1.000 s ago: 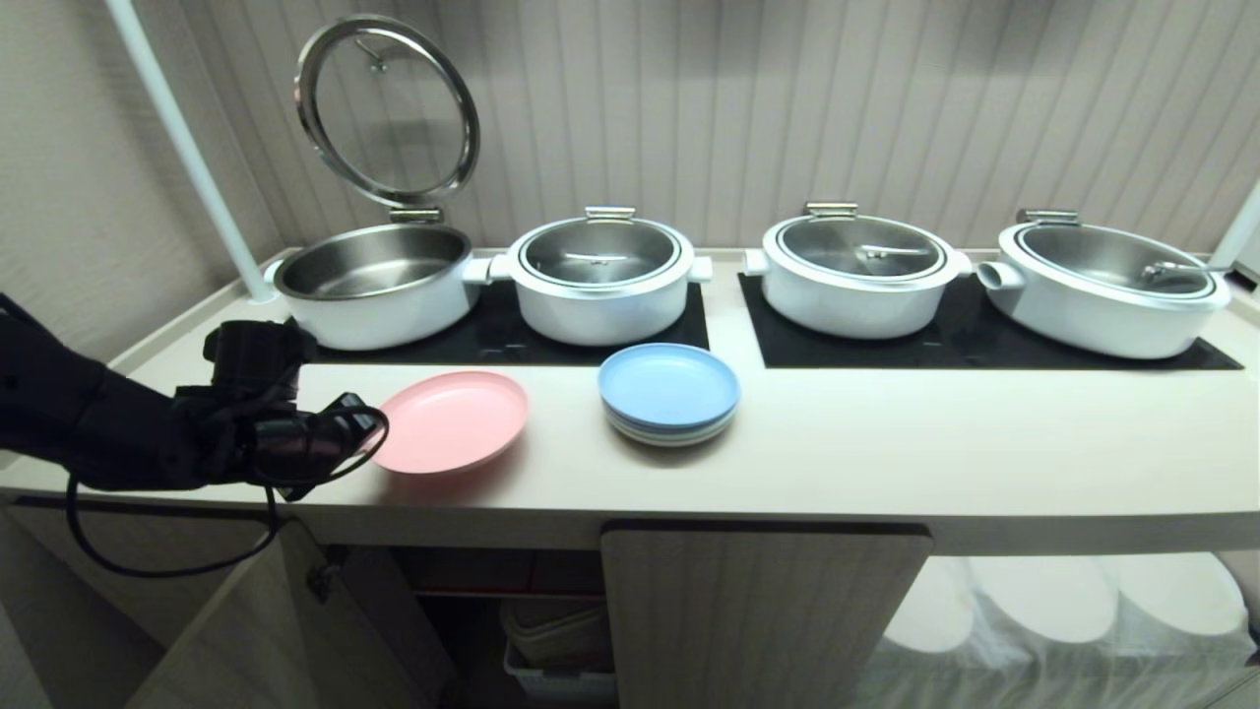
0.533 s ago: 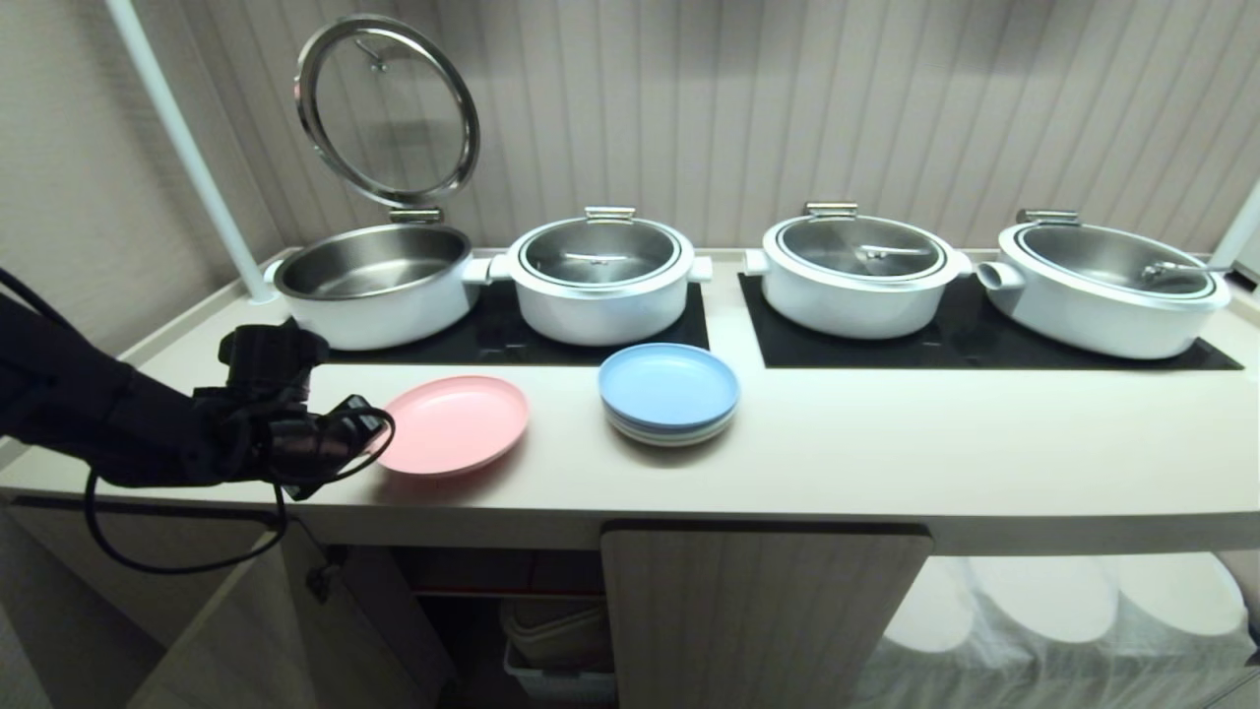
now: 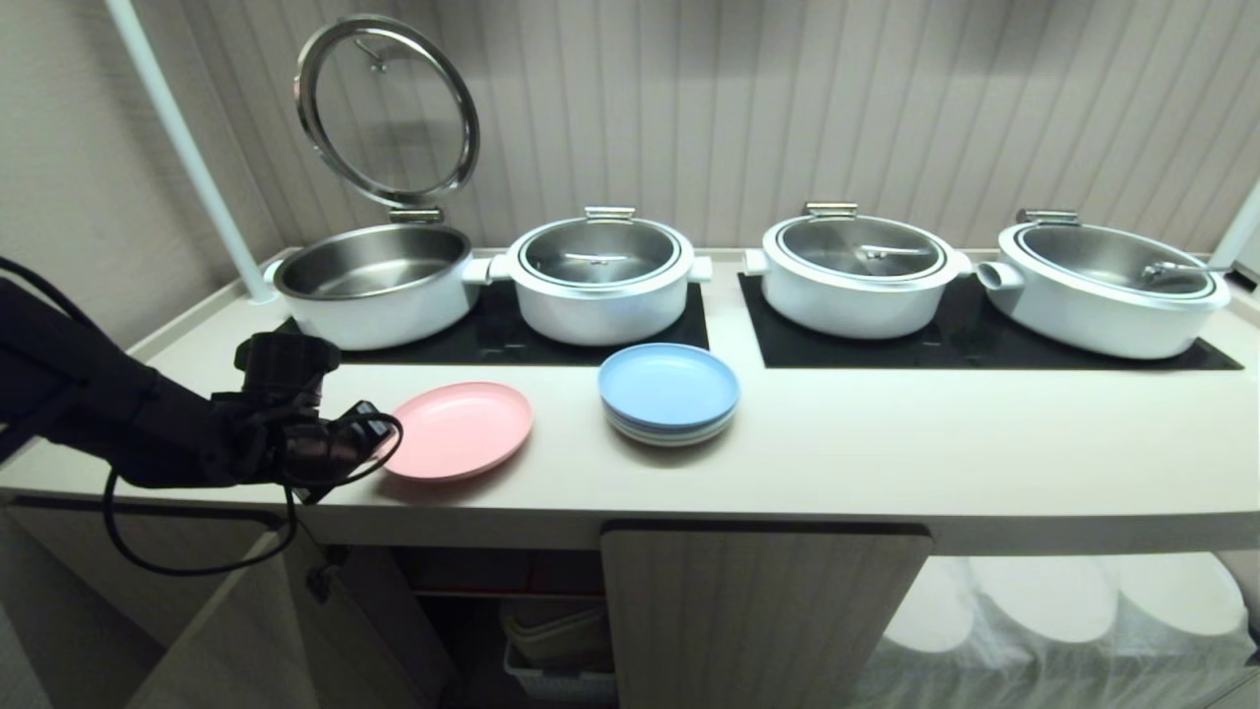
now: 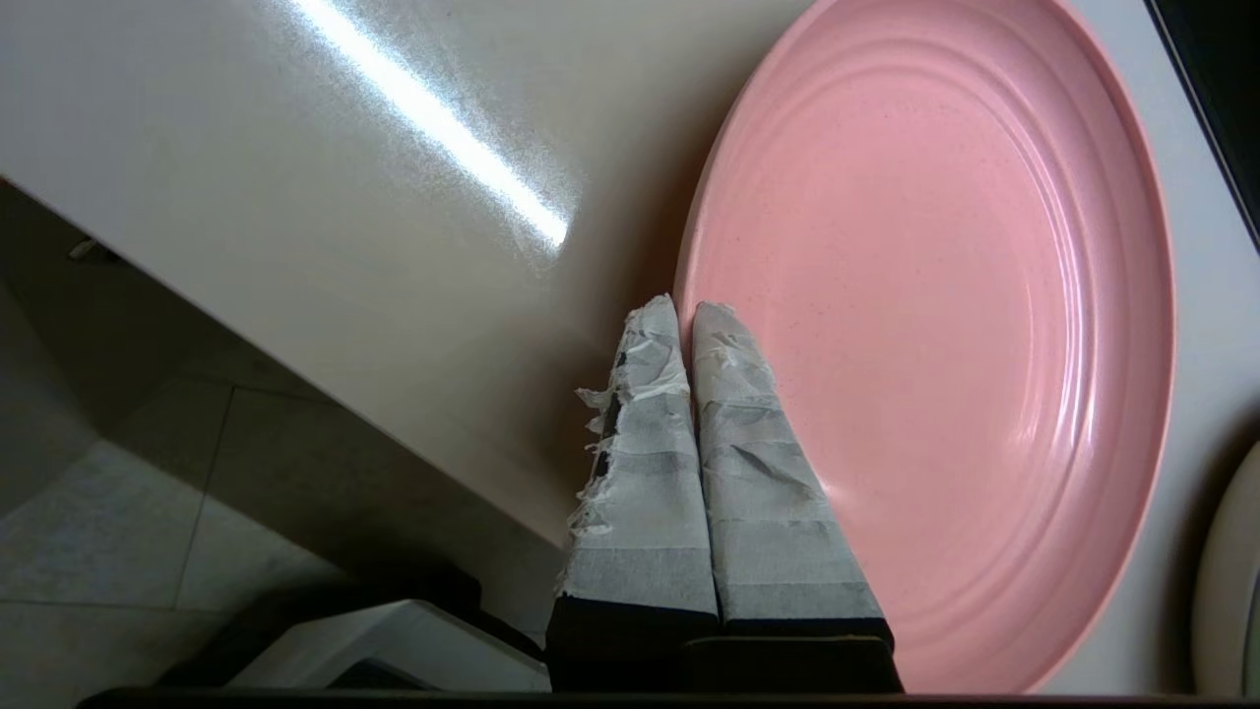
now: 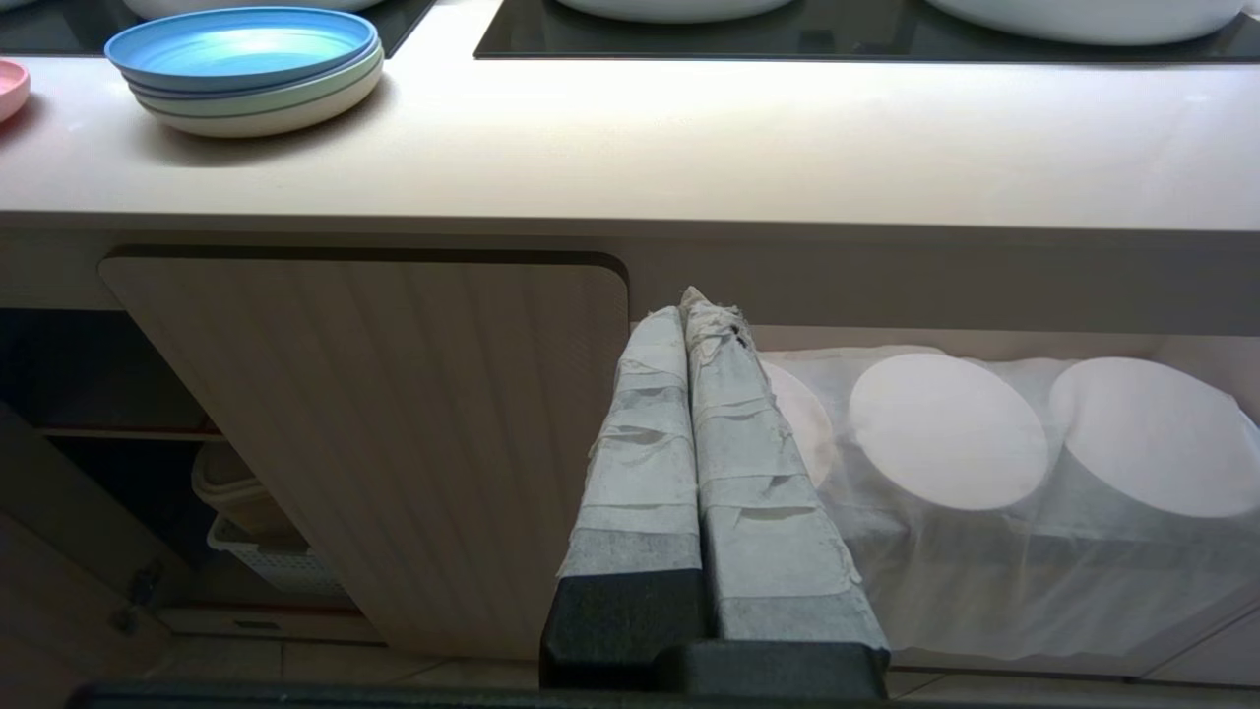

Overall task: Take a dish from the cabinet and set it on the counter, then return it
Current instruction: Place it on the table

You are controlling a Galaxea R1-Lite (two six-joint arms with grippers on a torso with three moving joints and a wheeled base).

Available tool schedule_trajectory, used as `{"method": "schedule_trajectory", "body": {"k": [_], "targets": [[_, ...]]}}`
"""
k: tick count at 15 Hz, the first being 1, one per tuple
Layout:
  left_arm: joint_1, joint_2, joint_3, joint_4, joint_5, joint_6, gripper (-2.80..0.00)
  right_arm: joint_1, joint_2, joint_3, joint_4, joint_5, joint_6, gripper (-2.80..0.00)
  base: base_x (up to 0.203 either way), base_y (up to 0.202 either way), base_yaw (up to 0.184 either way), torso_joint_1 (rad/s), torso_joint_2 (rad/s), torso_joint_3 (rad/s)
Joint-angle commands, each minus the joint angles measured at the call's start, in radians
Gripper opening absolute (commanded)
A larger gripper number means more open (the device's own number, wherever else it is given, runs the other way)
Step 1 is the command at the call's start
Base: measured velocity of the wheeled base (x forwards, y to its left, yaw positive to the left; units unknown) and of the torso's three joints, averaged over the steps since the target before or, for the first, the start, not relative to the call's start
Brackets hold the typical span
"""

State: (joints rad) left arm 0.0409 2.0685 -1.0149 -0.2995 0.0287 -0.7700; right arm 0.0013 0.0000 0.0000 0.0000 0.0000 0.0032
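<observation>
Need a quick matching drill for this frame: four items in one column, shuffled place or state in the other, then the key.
1. pink plate
2. blue-topped plate stack
3. leftmost pot
4. left end effector

A. lid raised
B. shut on the plate's rim
C. on the counter in front of the second pot
D. near the counter's left end, rim pinched

Pairs: 1-D, 2-C, 3-A, 4-B

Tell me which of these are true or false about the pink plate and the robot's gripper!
1. The left gripper is clamped on the pink plate's rim. True.
2. The blue-topped stack sits on the black cooktop. False: it sits on the counter.
3. All four pots have their lids down. False: the leftmost pot's lid stands open.
4. The right gripper is shut and holds nothing. True.
</observation>
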Motion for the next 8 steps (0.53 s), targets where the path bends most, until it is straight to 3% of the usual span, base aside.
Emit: {"method": "schedule_trajectory", "body": {"k": [1,8], "targets": [[-0.001,0.010,-0.004,-0.007,0.002,-0.005,-2.80,0.000,0.000,0.000,0.000,0.000,0.001,-2.80,0.000,0.000,0.000,0.000,0.00,0.000],[-0.001,0.046,-0.058,-0.017,0.015,-0.006,-2.80,0.000,0.000,0.000,0.000,0.000,0.000,-2.80,0.000,0.000,0.000,0.000,0.00,0.000]]}}
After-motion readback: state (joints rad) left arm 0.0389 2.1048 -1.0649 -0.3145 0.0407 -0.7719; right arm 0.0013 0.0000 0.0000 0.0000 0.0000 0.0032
